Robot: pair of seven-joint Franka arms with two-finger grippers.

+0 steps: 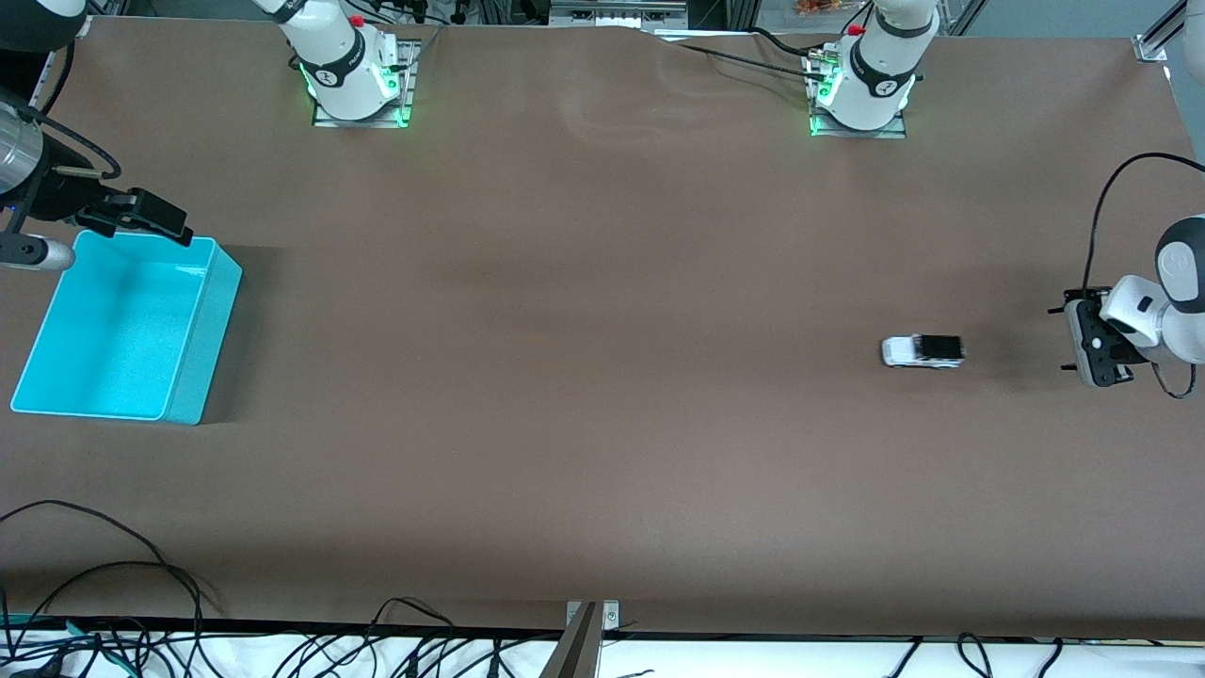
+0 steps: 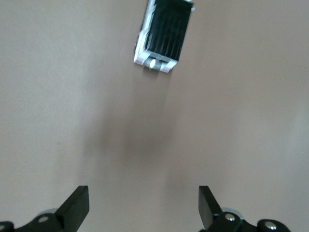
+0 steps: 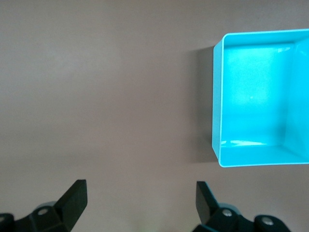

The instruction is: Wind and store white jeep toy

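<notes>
The white jeep toy stands alone on the brown table toward the left arm's end, its black rear pointing at my left gripper. That gripper is open, a short gap away from the jeep, with nothing between its fingers. In the left wrist view the jeep lies ahead of the spread left gripper, apart from it. My right gripper hangs open over the rim of the turquoise bin at the right arm's end. The right wrist view shows the open right gripper over bare table beside the empty bin.
Both arm bases stand along the table's edge farthest from the front camera. Loose black cables and a metal bracket lie at the edge nearest that camera. Brown table stretches between jeep and bin.
</notes>
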